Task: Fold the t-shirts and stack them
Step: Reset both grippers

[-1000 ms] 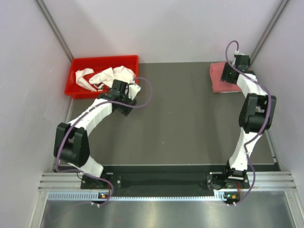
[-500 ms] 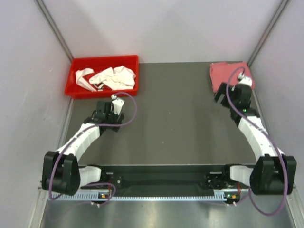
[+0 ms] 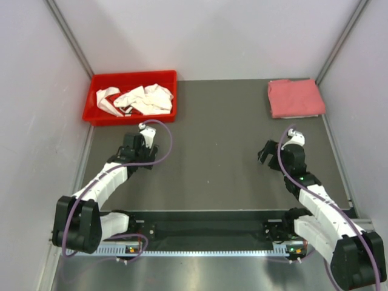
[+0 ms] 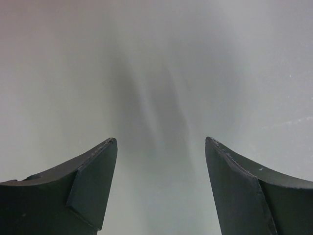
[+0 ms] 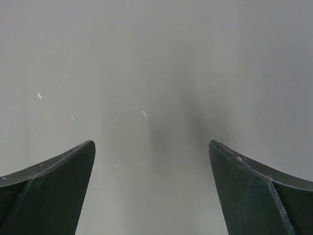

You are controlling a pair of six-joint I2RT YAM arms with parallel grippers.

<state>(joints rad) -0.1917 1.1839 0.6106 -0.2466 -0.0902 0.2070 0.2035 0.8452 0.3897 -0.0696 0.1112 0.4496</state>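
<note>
T-shirts: pink t-shirt [image 3: 295, 98] folded at the desk's [image 3: 224, 133] far right, white t-shirts [image 3: 142, 99], perhaps two, crumpled in the bin [image 3: 96, 110]. Left end effector [image 3: 139, 150] and right end effector [image 3: 270, 153] gape empty; pinch one white layer only.

Dusty pink t-shirt [image 3: 295, 98], white t-shirts [image 3: 140, 100], red bin [image 3: 97, 82], dark grey table [image 3: 224, 145].

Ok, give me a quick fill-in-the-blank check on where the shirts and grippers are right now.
The white t-shirts lie crumpled in the red ____.
The pink t-shirt lies folded in the far ____ corner of the table.
The left gripper and the right gripper both stand ____, holding nothing.
Missing: bin; right; open.
</note>
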